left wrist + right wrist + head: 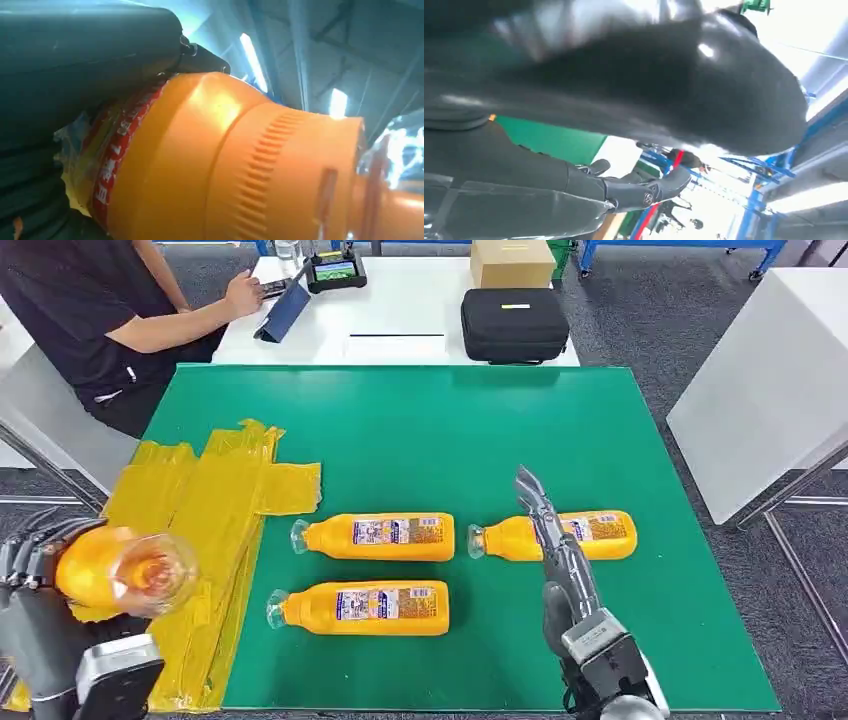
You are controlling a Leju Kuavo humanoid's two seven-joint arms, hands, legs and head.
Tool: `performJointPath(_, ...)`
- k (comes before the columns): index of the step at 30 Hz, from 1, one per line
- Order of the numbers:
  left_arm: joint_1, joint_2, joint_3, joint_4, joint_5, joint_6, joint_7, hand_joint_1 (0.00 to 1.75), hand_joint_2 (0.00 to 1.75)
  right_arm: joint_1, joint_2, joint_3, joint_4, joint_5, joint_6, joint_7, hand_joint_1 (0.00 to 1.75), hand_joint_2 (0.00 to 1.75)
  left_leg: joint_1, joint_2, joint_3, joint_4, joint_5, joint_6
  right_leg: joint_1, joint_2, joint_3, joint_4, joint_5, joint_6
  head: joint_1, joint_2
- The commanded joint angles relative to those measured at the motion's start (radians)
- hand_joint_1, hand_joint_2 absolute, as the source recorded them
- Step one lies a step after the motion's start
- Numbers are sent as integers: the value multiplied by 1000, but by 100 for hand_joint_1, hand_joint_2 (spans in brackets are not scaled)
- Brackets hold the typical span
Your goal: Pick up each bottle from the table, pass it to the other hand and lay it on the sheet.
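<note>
Holding, left hand: the left hand (35, 555) grips an orange bottle (120, 572) at the near left, raised above the near part of the sheet, its clear cap end turned toward the head camera.
Left wrist view: the same held bottle (240, 165) shows close up, orange and ribbed, with a red-edged label, and the dark fingers (75, 45) are wrapped over it.
Right hand: the right hand (555, 550) reaches out over the near right of the mat with its fingers stretched forward and close together, holding nothing; its fingertips lie over the right-hand bottle in the head view, but they are well above it and do not touch it.
Right wrist view: the hand's thick thumb and darker fingers (644, 190) show extended, with nothing between them.
Sheet: a crumpled yellow sheet (215, 510) lies along the left edge of the green mat (450, 430).
Near bottle: one orange bottle (365, 607) lies on its side on the mat, cap to the left, just right of the sheet.
Middle bottle: a second (378, 536) lies just beyond it, parallel, cap to the left.
Right bottle: a third (590, 534) lies to the right of that one, cap to the left.
Far table: a white table (400, 320) beyond the mat carries a black case (514, 324), a cardboard box (511, 262) and a tablet (336, 270).
Person: someone in a dark top (90, 300) sits at the far left, one hand near the tablet.
</note>
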Motion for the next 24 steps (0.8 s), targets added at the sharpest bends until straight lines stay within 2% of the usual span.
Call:
performJointPath(1, -141, 82, -15, 351, -260, -95, 141, 175, 175, 41, -56, -52, -56, -49, 43, -9, 0, 0, 0, -4, 3, -3, 1, -2, 0, -5, 4, -2, -1, 0, 0, 0)
performJointPath(5, -202, 148, -124, 484, -310, -171, 211, 175, 175, -7, -46, -21, -28, -56, 95, 13, 0, 0, -1, -2, 3, -2, 1, -2, -1, -2, 3, -1, 0, 0, 0, 0)
performJointPath(9, -282, 180, -193, 603, -408, -241, 285, 175, 175, -58, -47, 17, -1, -64, 144, 32, 0, 0, 0, -2, 4, -3, 1, -3, 0, -4, 4, -2, 0, 0, 0, 0)
performJointPath(11, -315, 179, -215, 625, -400, -251, 291, 175, 175, -65, -46, 23, 4, -64, 148, 36, 0, 0, 0, -1, 3, -2, 1, -2, 0, -2, 3, -1, 0, 0, 0, 0)
performJointPath(12, -319, 179, -218, 625, -398, -254, 293, 175, 175, -66, -45, 24, 4, -64, 148, 36, 0, 0, 2, -1, 6, -2, 0, -6, 1, -4, 7, -3, -1, 0, 0, 0)
performJointPath(18, -318, 185, -223, 614, -402, -275, 302, 175, 175, -65, -54, 29, 3, -65, 156, 37, 0, 0, 1, 1, 3, -1, 1, -2, 0, -1, 4, -1, 0, 0, 0, 0)
performJointPath(20, -365, 177, -240, 652, -410, -320, 313, 175, 175, -82, -53, 43, 15, -68, 168, 40, 0, 0, 2, 1, 6, -2, -1, -5, 2, -2, 8, -2, -2, 0, 0, 0)
performJointPath(23, -422, 161, -268, 713, -400, -350, 316, 175, 175, -111, -59, 75, 33, -71, 179, 45, 0, 0, 1, -1, 1, -1, 2, -2, 0, -3, 2, 0, 0, 0, 0, 0)
performJointPath(24, -425, 158, -278, 722, -401, -352, 316, 175, 175, -117, -60, 82, 36, -70, 182, 49, 0, 0, 2, -2, 3, -1, 1, -4, 1, -4, 5, -1, 0, 0, 0, 0)
